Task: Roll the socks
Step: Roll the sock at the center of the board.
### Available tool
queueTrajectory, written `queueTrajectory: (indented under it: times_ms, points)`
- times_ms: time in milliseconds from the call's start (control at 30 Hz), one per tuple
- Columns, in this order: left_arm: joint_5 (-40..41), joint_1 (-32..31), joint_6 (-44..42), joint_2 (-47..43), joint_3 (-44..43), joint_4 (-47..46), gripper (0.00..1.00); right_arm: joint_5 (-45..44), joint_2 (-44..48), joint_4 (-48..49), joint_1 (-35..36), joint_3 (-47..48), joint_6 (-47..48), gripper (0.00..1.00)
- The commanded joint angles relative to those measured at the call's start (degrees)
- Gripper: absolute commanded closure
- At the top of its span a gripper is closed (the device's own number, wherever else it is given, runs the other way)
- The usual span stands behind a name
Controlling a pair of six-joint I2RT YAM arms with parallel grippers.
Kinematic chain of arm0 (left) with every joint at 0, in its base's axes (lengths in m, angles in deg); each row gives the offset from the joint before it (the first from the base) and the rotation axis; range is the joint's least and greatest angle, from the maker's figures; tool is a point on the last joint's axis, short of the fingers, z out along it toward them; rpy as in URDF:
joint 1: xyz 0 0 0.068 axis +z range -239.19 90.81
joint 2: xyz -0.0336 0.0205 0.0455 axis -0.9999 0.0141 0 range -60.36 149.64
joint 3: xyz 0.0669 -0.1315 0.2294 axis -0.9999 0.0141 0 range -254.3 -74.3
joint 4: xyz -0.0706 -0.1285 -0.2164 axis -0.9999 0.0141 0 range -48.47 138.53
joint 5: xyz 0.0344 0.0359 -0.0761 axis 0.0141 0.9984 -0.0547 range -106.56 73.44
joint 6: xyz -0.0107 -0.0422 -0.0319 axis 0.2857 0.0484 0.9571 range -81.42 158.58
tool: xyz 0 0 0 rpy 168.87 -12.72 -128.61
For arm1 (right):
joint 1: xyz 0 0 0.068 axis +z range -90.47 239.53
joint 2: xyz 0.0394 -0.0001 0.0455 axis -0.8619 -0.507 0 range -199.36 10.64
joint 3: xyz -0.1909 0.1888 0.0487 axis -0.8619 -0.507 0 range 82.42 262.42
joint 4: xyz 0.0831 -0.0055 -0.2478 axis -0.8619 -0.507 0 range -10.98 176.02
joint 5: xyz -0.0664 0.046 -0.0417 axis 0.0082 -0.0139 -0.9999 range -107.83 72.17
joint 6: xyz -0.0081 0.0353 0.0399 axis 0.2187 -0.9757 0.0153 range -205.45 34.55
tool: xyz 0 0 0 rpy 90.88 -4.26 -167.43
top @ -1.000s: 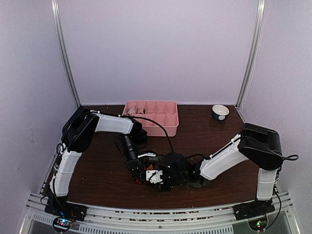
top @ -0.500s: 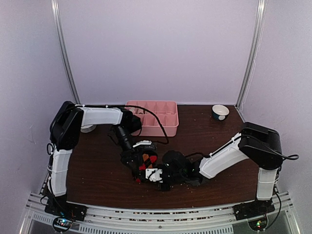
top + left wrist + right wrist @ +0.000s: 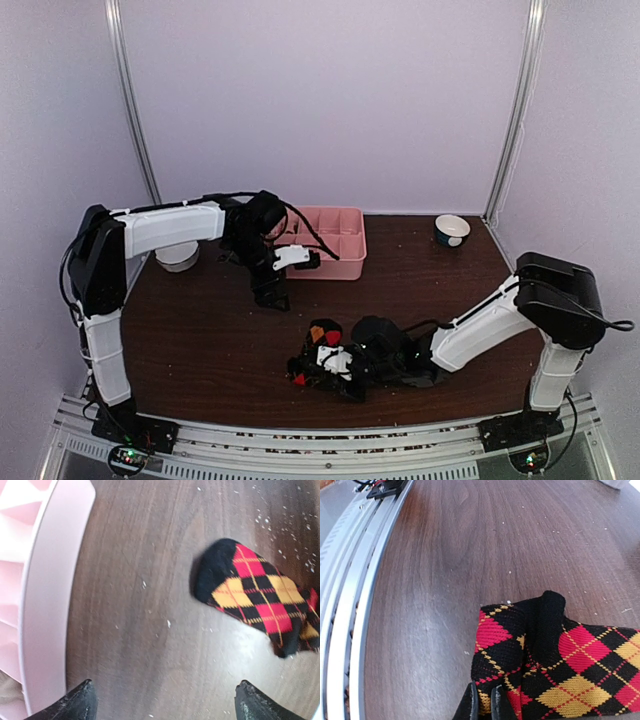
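The dark wooden table (image 3: 200, 340) carries everything, and the pink tray (image 3: 335, 245) stands at its far side. The left arm (image 3: 165, 225) reaches across to the tray's near left corner. The right arm (image 3: 480, 325) lies low, well in front of the tray.

The sock (image 3: 322, 335), black with red and orange diamonds, lies in front of the tray toward the near edge, well apart from it. It looks light, limp and thin, folded over on itself. It would slump if lifted by one point, and a roll would likely spring loose unless pinched. The black end (image 3: 212, 572) looks the best place to take hold, since it lies free on the wood.

The left gripper (image 3: 165, 705) hangs just in front of the tray's rim, its jaws spread wide and holding nothing. The right gripper (image 3: 484, 705) has its jaws nearly together, nipping the sock's near edge.

A second ago both grippers were crowded over the sock in front of the tray, which hid it. Since then the left one has let go and drawn back to the tray, and the pattern now shows.
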Motion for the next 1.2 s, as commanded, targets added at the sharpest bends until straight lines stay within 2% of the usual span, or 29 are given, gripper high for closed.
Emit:
queueTrajectory:
  times_ms: [0,100,233,300,333,433,533,667,800,900,1000,1167]
  points:
    - [6.3,-0.6,4.4,-1.9,-2.0,-8.0,0.02,4.9,-5.8,-12.3,0.6,2.9,-6.5,1.0]
    - [11.4,0.3,6.5,-6.8,3.0,-14.3,0.02,9.3,-8.5,-12.0,-1.1,4.5,-12.2,1.0]
    - [21.2,0.4,5.4,-14.2,14.7,-25.7,0.02,14.7,-10.7,-6.7,-4.3,3.0,-21.6,1.0]
    - [27.9,0.7,7.2,-14.5,16.0,-27.2,0.02,15.5,-11.4,-5.6,-5.0,2.3,-24.3,1.0]
    - [28.2,1.4,8.1,-14.2,15.2,-25.7,0.02,16.1,-11.8,-5.6,-5.2,2.2,-24.9,1.0]
    - [10.0,5.9,6.1,-14.0,11.6,-14.4,0.02,17.2,-13.4,-7.1,-6.5,2.9,-28.0,1.0]
    - [3.6,5.0,1.6,-15.5,13.1,-11.2,0.02,17.6,-14.1,-9.0,-8.1,4.1,-31.2,1.0]
    - [-10.4,2.7,-6.4,-16.1,16.5,-3.5,0.02,18.2,-14.8,-9.7,-10.2,5.5,-37.4,1.0]
    - [-15.3,-1.4,-12.8,-19.4,24.8,-4.0,0.09,19.1,-18.5,-15.8,-11.1,9.5,-40.2,1.0]
    - [-15.2,-6.0,-14.5,-19.9,26.9,-2.3,0.21,18.0,-20.1,-18.8,-11.3,10.5,-41.1,1.0]
    - [-15.4,-8.8,-14.5,-18.8,27.4,-2.9,0.31,18.6,-20.7,-16.7,-11.5,9.5,-43.8,1.0]
    - [-12.9,-9.7,-12.5,-17.7,29.5,-9.6,0.48,20.9,-21.5,-11.2,-11.9,7.8,-48.7,1.0]
